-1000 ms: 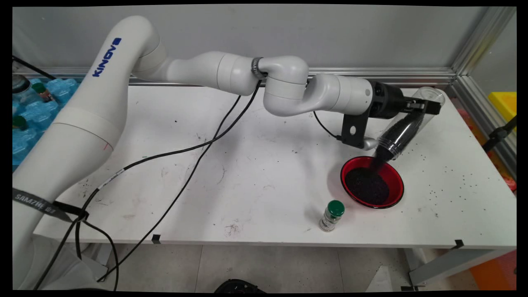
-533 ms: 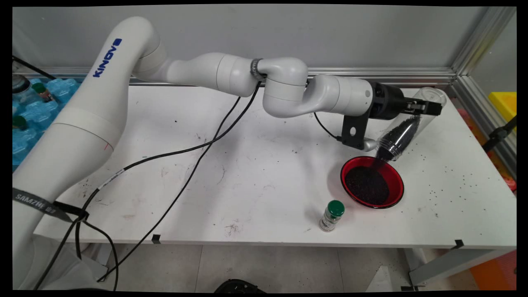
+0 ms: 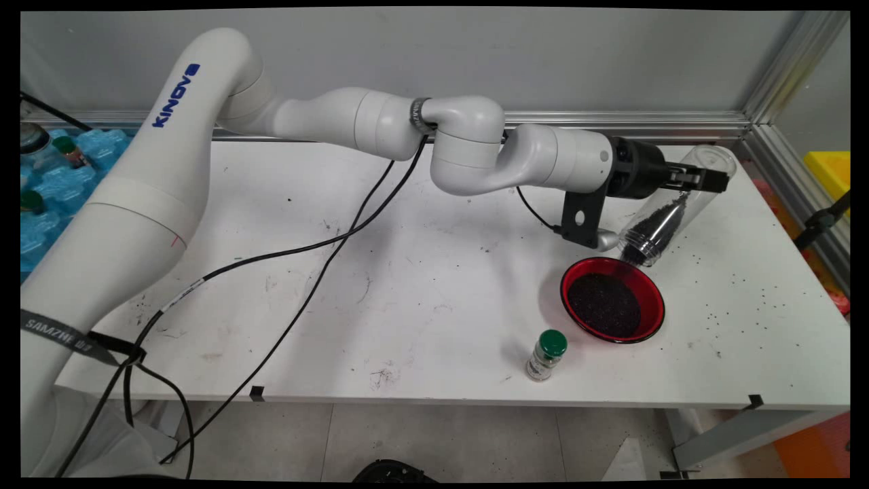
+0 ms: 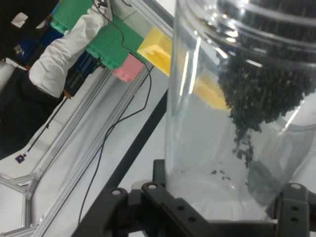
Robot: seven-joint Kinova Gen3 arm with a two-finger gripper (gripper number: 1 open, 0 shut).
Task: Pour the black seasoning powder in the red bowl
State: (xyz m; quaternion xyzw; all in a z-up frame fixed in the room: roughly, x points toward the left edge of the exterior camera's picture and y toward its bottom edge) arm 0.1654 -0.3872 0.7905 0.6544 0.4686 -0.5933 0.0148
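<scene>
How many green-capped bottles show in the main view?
3: one on the table left of the red bowl, two in the blue tray at far left; others may be hidden.

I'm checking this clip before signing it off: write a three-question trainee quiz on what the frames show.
1. True or false: the gripper is shut on a clear plastic cup tilted mouth-down.
2. Over what does the cup's mouth hang? A red bowl; B green-capped jar; C bare table.
3. What fills the bowl?

Key: 1 true. 2 A. 3 Small black grains, like those in the cup.
</scene>
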